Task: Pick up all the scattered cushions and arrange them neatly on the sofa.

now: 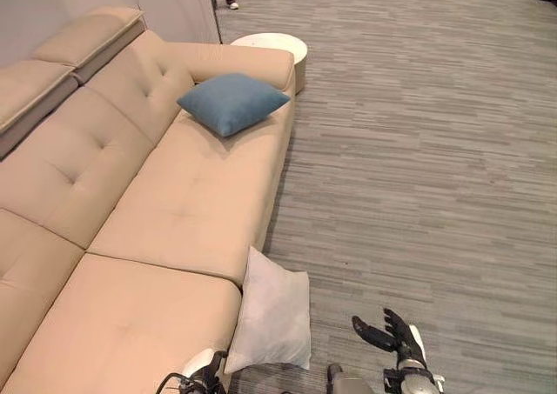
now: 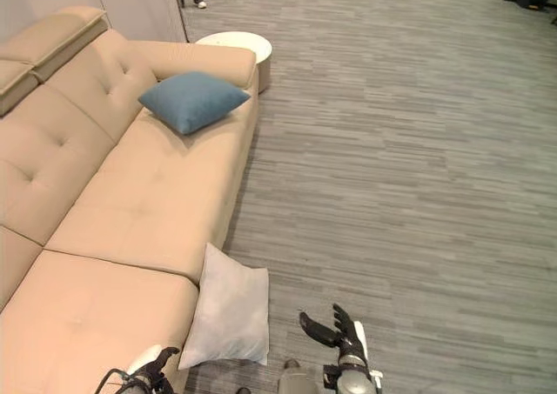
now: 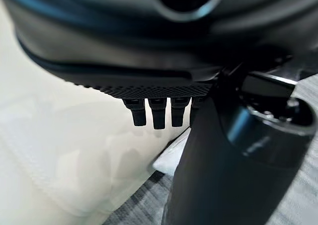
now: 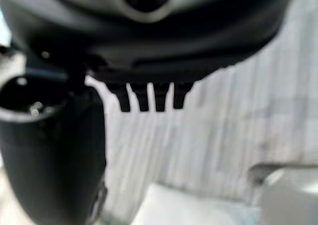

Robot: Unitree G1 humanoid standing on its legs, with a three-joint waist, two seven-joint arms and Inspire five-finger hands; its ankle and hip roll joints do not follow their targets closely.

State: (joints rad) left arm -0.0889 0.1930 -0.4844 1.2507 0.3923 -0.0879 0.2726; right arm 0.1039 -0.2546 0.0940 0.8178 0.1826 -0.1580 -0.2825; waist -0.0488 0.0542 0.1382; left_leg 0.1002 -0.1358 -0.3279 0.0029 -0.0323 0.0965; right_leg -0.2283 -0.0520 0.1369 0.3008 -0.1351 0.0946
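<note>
Grey carpet (image 1: 418,168), round white table (image 1: 271,44) beyond sofa (image 1: 191,203).

The sofa (image 1: 174,203) was tan, one cushion (image 1: 232,103) blue, another cushion (image 1: 274,314) off-white, the floor (image 1: 418,150) grey-streaked.

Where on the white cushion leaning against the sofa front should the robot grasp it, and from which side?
Probably the white cushion's free right edge, approached from the open floor side. It stands tilted against the sofa, leaving that edge exposed, and the right hand, fingers open, hangs closest there.
</note>
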